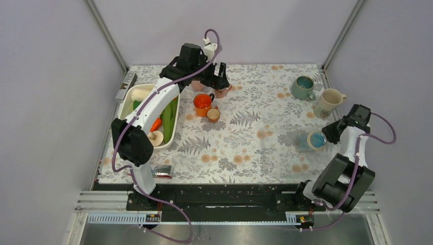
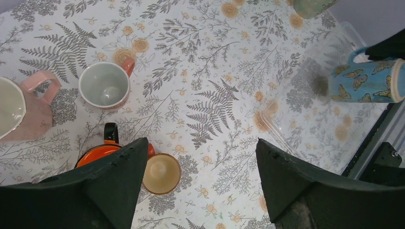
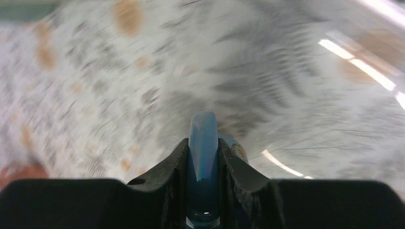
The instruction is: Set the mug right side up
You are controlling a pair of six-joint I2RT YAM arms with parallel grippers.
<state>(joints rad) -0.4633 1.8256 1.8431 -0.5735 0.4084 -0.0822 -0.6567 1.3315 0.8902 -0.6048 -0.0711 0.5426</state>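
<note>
The blue butterfly mug point(image 1: 312, 140) is at the right of the table and tilted onto its side, with its blue inside showing. My right gripper point(image 1: 333, 131) is shut on its handle. The right wrist view is blurred; my gripper point(image 3: 203, 149) pinches the blue handle point(image 3: 203, 128) between both fingers. The left wrist view shows the mug point(image 2: 367, 81) lying sideways, handle up. I cannot tell whether it touches the table. My left gripper point(image 1: 220, 80) is open and empty, high over the far middle; its fingers point(image 2: 119, 176) stand wide apart.
An orange mug point(image 1: 202, 103) and a small tan cup point(image 1: 213, 114) stand left of centre, with pink mugs point(image 2: 104, 86) behind them. A green mug point(image 1: 303, 87) and a cream mug point(image 1: 328, 102) stand at the far right. A white bin point(image 1: 134, 96) of vegetables lies at the left.
</note>
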